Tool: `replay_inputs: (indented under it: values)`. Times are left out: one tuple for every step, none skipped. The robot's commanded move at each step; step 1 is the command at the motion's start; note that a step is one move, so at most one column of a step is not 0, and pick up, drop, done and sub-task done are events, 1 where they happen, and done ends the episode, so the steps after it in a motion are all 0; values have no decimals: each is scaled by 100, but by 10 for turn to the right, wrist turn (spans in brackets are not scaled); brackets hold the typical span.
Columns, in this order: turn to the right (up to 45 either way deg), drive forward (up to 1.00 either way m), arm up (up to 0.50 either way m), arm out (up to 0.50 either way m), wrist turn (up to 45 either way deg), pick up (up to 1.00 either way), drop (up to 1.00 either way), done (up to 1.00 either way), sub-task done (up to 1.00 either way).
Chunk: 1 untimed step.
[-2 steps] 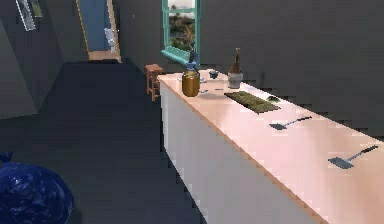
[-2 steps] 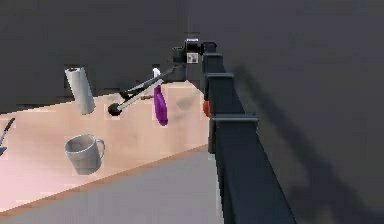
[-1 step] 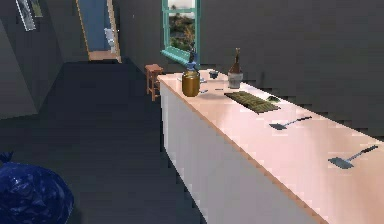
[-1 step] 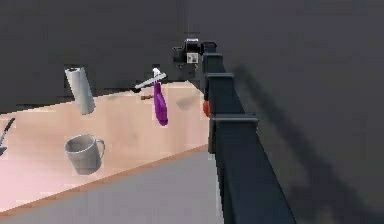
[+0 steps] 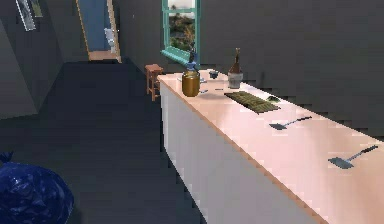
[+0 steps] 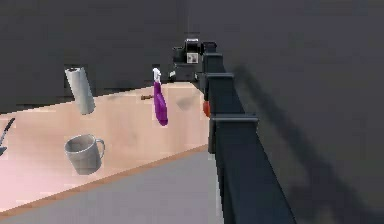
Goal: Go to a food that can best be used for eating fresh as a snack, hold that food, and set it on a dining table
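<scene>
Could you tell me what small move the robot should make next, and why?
Probably draw the arm back slightly: the gripper sits farther out than the small red thing beside the arm on the counter, which may be the food.

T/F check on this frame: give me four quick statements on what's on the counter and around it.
1. A grey mug stands upright on the pale pink countertop. True.
2. The purple spray bottle lies flat on its side. False: it stands up on its base.
3. A yellow-brown jar stands near the counter's far end in the forward view. True.
4. The small wooden stool stands on the countertop. False: it stands on the floor beyond the counter.
</scene>
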Motion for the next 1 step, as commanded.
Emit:
replay_inputs:
  values:
    - [0, 0, 0, 0, 390, 0, 0, 0, 0]
